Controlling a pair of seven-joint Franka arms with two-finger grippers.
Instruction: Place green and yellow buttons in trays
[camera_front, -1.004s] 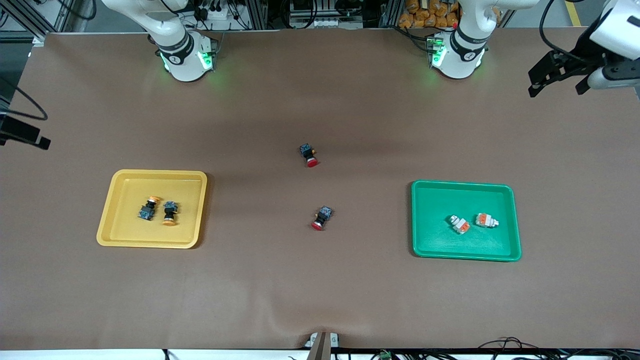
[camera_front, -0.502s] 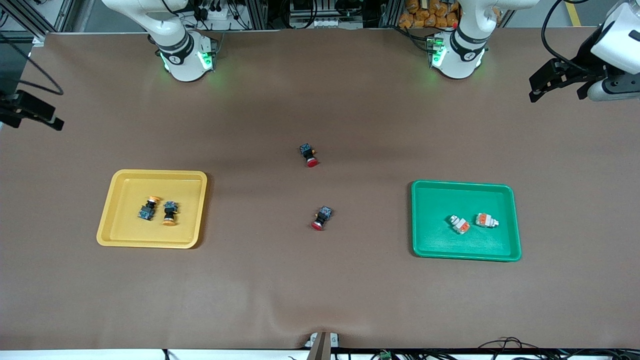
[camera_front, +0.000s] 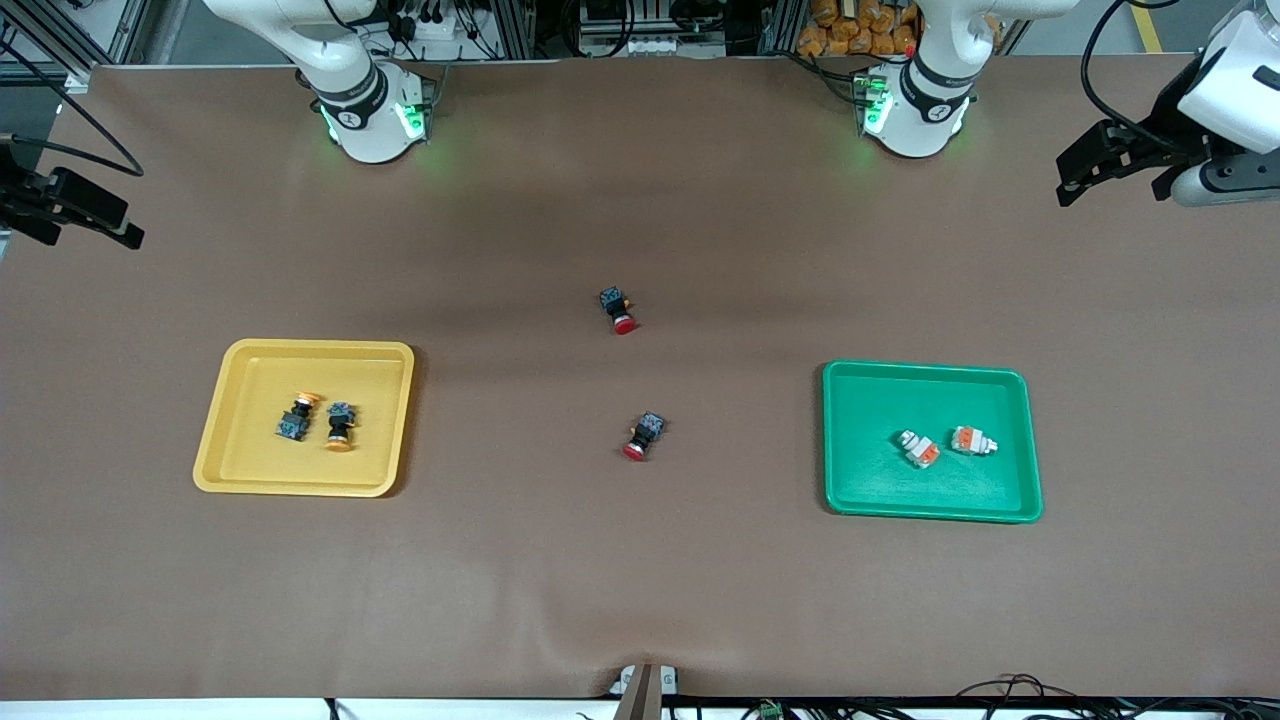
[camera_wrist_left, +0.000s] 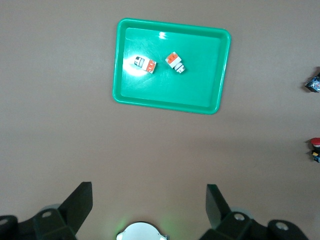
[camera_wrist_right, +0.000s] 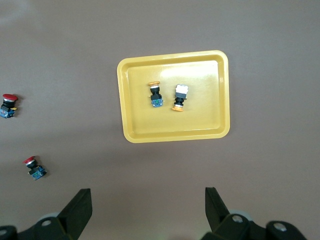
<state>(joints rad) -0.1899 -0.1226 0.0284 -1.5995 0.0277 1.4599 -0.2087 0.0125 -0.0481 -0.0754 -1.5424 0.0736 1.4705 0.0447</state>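
Observation:
Two yellow-capped buttons (camera_front: 298, 415) (camera_front: 340, 427) lie side by side in the yellow tray (camera_front: 225, 470). Two whitish-grey buttons with orange blocks (camera_front: 918, 448) (camera_front: 972, 440) lie in the green tray (camera_front: 850, 480). My left gripper (camera_front: 1110, 185) hangs open and empty, high over the left arm's end of the table. Its wrist view looks down past the open gripper (camera_wrist_left: 149, 200) onto the green tray (camera_wrist_left: 125, 95) and its buttons (camera_wrist_left: 145, 64). My right gripper (camera_front: 75, 232) is open and empty, high over the right arm's end. Under it (camera_wrist_right: 148, 202) lie the yellow tray (camera_wrist_right: 200, 120) and its buttons (camera_wrist_right: 156, 94).
Two red-capped, black-bodied buttons lie on the brown mat between the trays, one (camera_front: 618, 310) farther from the front camera than the other (camera_front: 642, 436). Both arm bases stand along the table edge farthest from the front camera.
The right gripper has drifted toward the bases' side of the table and slightly inward. The left gripper has barely shifted. Buttons and trays have not moved.

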